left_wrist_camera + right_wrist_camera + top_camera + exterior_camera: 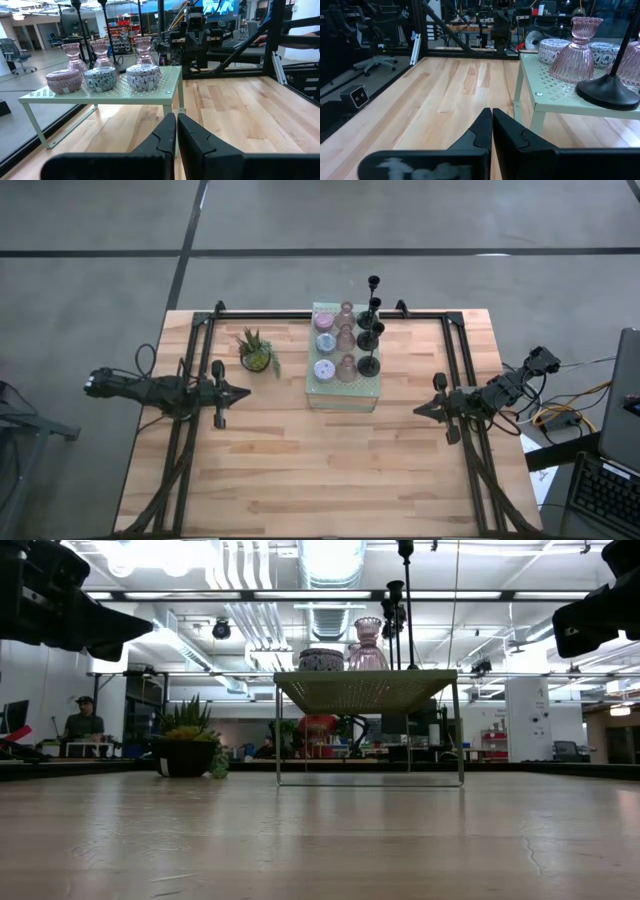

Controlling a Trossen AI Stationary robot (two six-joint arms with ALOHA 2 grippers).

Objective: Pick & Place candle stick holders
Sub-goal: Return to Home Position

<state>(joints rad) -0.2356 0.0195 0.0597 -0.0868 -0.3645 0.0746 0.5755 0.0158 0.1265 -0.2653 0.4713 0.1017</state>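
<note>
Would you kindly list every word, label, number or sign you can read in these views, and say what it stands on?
No text can be read in any view.
Pale marking on the body of the right tool: too blurred to read.
Bright screen beyond the table: too small to read.

grey concrete floor (420,215) surrounds the pale wooden table (330,470).

Black holders (370,366): three, slim-stemmed, upright, right row on pale green perforated shelf (345,389).
Pink glass holders (346,338): three, ribbed, translucent, upright, middle row.
Pale patterned holders (324,343): three, squat, round, left row.
</note>
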